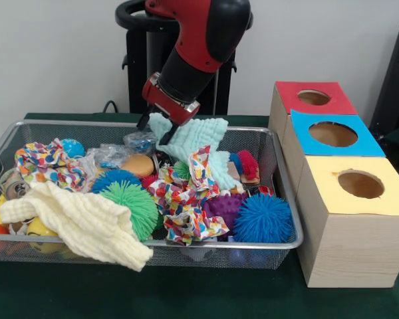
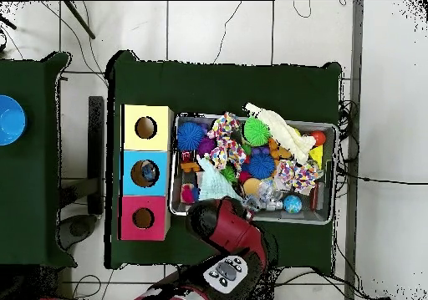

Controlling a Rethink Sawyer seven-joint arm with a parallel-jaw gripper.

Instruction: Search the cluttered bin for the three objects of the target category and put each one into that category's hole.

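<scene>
Claw point(image 1: 157, 129) clenched on a pale mint cloth point(image 1: 189, 136) above the bin's point(image 1: 279, 199) crowded far side. Crinkly plastic piece point(image 1: 141, 141) lies at the claw's seven o'clock. Blue hole point(image 1: 333, 134) stands unobstructed.

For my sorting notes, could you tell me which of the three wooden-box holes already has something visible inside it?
The blue-panelled hole, the middle one in the row: the overhead view shows something pale inside it, while the yellow hole and red hole look dark.
</scene>
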